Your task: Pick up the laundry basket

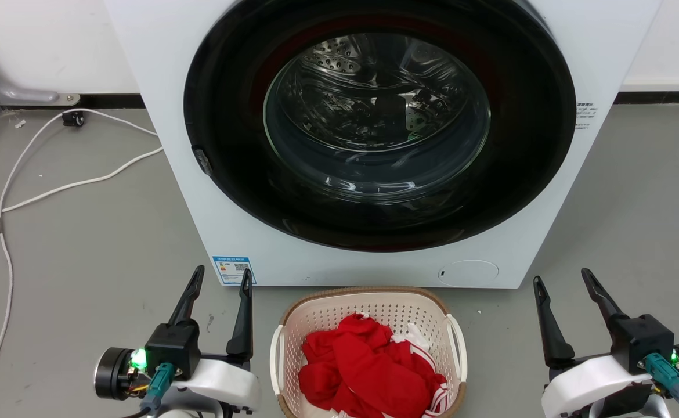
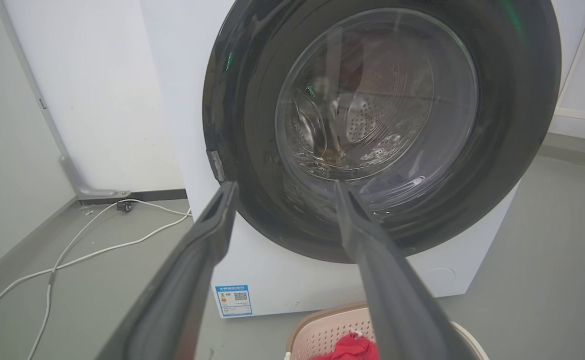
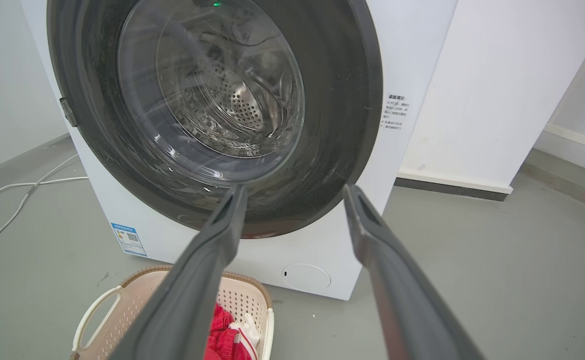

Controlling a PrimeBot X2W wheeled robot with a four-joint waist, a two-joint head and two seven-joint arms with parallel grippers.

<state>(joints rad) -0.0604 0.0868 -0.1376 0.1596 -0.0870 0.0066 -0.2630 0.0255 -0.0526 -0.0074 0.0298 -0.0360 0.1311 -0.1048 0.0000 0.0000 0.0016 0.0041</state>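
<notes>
Laundry basket (image 1: 322,316) on grey floor (image 1: 84,244) just before front-load washing machine (image 1: 328,261), red clothes (image 1: 368,371) inside, left gripper (image 1: 224,270) and right gripper (image 1: 561,275) flanking it, fingers spread, holding nothing

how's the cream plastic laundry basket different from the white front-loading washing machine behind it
The cream perforated plastic laundry basket is far smaller than the white front-loading washing machine. The laundry basket is open on top and holds red clothes. The washing machine's round dark glass door faces forward and is shut, and its drum looks empty. Both are pale and stand on the grey floor.
</notes>
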